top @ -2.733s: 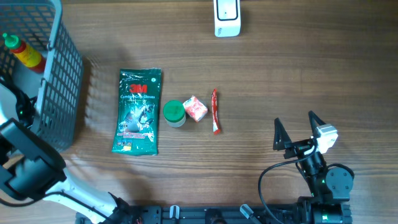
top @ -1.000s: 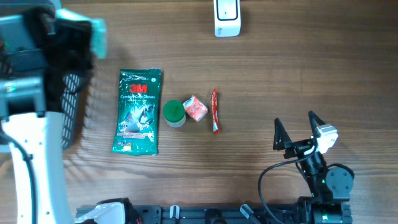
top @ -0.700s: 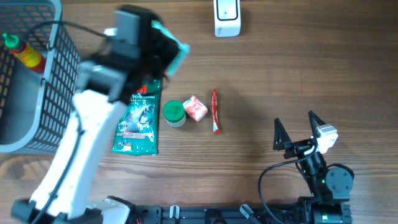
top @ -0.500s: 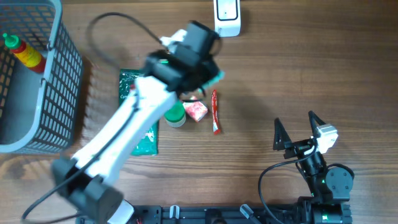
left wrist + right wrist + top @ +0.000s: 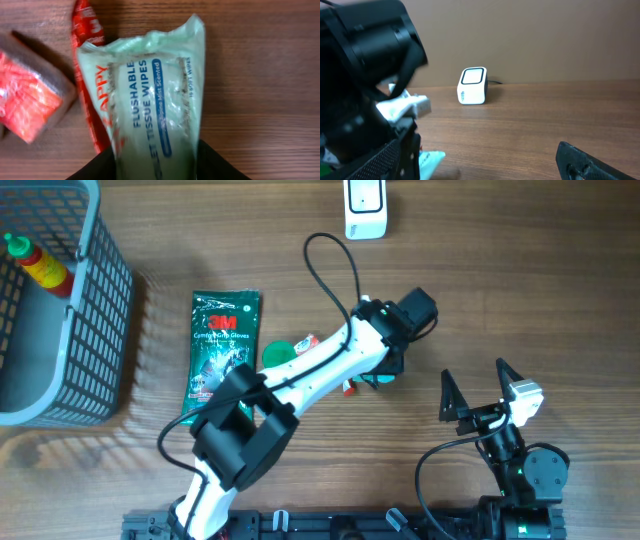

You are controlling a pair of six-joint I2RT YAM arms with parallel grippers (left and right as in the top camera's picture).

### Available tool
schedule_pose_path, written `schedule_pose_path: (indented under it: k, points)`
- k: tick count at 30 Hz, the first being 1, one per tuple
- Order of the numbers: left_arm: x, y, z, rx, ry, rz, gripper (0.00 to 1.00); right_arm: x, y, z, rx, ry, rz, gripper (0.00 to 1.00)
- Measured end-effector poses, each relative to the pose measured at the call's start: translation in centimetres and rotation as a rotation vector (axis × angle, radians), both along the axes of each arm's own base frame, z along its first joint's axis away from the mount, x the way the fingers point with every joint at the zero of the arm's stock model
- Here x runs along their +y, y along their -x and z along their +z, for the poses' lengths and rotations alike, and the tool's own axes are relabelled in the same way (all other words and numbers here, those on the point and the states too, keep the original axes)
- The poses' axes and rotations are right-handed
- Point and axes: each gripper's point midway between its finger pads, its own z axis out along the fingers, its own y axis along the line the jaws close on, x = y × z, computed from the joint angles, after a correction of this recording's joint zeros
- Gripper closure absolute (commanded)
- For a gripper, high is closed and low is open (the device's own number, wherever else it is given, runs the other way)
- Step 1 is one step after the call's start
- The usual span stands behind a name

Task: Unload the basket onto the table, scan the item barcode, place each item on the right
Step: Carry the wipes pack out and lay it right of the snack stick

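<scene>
A pale green pack of flushable wipes (image 5: 155, 95) hangs just above the table, over a red sachet (image 5: 87, 30). My left gripper (image 5: 157, 162) is opening around the pack's near end, with a black finger on each side. In the overhead view the left arm reaches across the middle of the table, and its gripper (image 5: 383, 373) is just right of the small items. The white barcode scanner (image 5: 365, 208) stands at the far edge, also in the right wrist view (image 5: 472, 93). My right gripper (image 5: 475, 395) rests open and holds nothing at the near right.
A green 3M gloves pack (image 5: 222, 358), a green-capped jar (image 5: 278, 356) and an orange-red packet (image 5: 30, 100) lie left of the sachet. A grey wire basket (image 5: 95, 310) at the far left holds a red sauce bottle (image 5: 35, 262).
The left arm has swung from the basket at the far left across the table to right of the small items, carrying the wipes pack. The right arm has not moved.
</scene>
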Motion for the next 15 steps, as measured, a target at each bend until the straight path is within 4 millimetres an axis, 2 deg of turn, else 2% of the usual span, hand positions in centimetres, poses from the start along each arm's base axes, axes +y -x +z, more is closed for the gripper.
schedule_pose_path:
  k: [1, 3, 12, 15]
  points:
    - [0.1, 0.0, -0.7, -0.011, -0.042, -0.049, 0.4, 0.0, 0.0, 0.0, 0.0, 0.0, 0.0, 0.0]
    - [0.3, -0.2, -0.8, -0.024, -0.067, -0.086, 0.34, 0.0, 0.0, 0.0, 0.0, 0.0, 0.0, 0.0]
    - [1.4, -1.3, -0.4, -0.084, -0.139, -0.121, 0.28, 0.0, 0.0, 0.0, 0.0, 0.0, 0.0, 0.0]
    - [1.8, -1.9, 0.8, -0.125, -0.151, -0.114, 0.2, 0.0, 0.0, 0.0, 0.0, 0.0, 0.0, 0.0]
